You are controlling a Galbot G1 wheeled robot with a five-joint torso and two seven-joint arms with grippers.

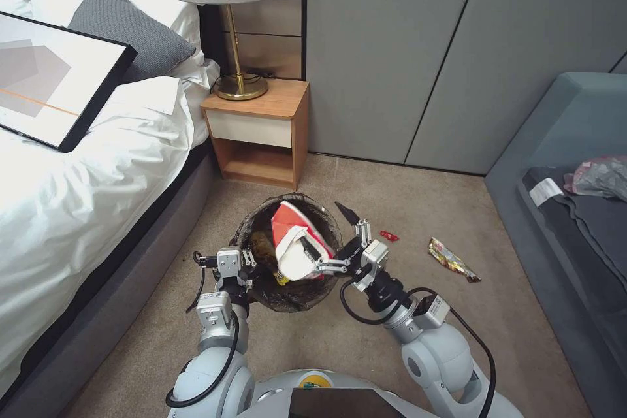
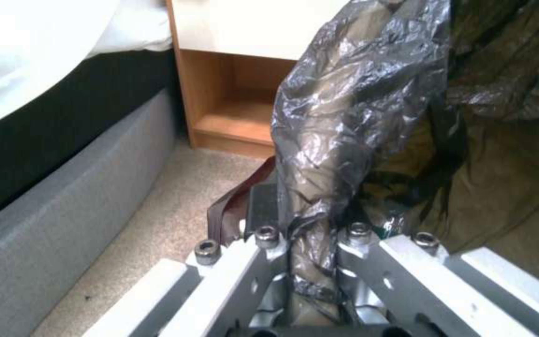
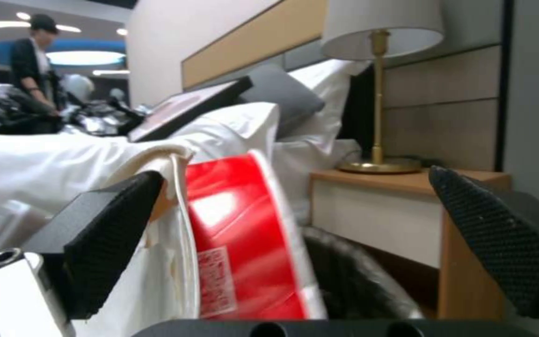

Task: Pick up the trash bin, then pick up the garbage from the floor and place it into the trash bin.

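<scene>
Drop step: left gripper (image 1: 246,260) jaws clamp trash bin (image 1: 287,251) rim, right gripper (image 1: 341,235) jaws wide beside red-white wrapper (image 1: 297,241) standing in it; next: yellow wrapper (image 1: 453,260) & red scrap (image 1: 389,235) on floor.

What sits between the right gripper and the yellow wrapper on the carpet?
A small red scrap lies between the open right gripper, over the trash bin, and the yellow wrapper.
</scene>
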